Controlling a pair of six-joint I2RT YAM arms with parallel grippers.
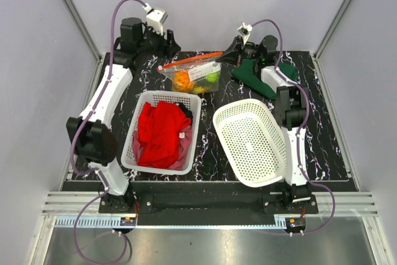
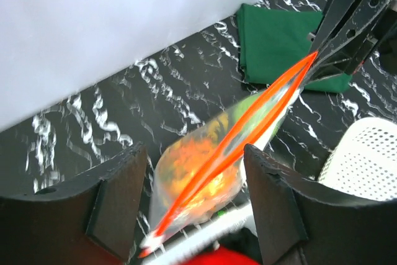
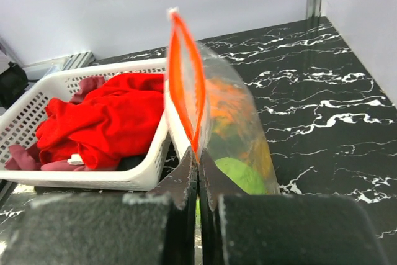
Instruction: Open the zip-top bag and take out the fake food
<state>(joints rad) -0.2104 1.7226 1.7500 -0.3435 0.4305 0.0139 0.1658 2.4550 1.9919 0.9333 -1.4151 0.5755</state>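
Upper centre of the top view: the bag [image 1: 192, 74] hangs between your two arms, just beyond the far rim of the cloth basket [image 1: 138, 134], the fake food [image 1: 185, 79] bunched inside it. Your right pincer [image 1: 231, 53] is clenched on one end of the zip strip [image 1: 192, 60]. Your left pincer [image 1: 169, 44] is released, its jaws spread at the strip's other end.

**Risks.** The bag hangs from a single corner pinch, so a sharp tug may pull the slick plastic free and drop it on the surface [image 1: 208, 153]. If the left pincer closes over both lips at once, pulling would likely stretch the strip, not part it. If the mouth opens while tilted, fruit may roll onto the red cloth [image 1: 162, 131].

**Views.** The right wrist view, at lower centre, shows the grip itself, with the fingers [image 3: 186, 181] shut flat on the strip's tip and a green fruit [image 3: 239, 175] just behind. The left wrist view shows the strip running from lower left to upper right between the spread jaws. It is blurred, and you cannot tell whether the strip lies inside them or beyond. The top view shows the empty basket [image 1: 248, 147] at right, well clear of the bag.
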